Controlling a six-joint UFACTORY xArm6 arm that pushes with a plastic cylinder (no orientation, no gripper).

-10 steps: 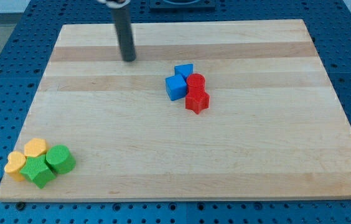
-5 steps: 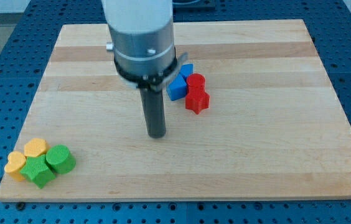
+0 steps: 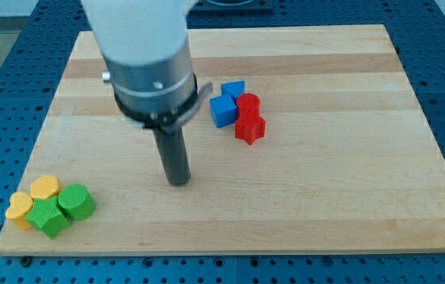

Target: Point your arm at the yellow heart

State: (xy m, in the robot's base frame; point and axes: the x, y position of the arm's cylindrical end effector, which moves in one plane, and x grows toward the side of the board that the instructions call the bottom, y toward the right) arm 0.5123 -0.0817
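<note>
I'm mid-approach: my tip (image 3: 178, 181) rests on bare desk (image 3: 325, 197) near the middle, well apart from the yellow heart (image 3: 20, 208), so the next move calls for a slide toward the view's lower left. No jaws here, just the rod, holding nothing. The heart sits at the desk's lower-left corner, touching another yellow block (image 3: 45, 188) and a green block (image 3: 47, 217); its lobes look rounded, pale yellow.

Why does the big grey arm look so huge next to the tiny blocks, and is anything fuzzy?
In the camera view, the arm sits nearer the lens, so it looms large and slightly soft at its top edge; my tip and the yellow heart look sharp; light is even, with only faint shadows under the blocks on the wooden board.
</note>
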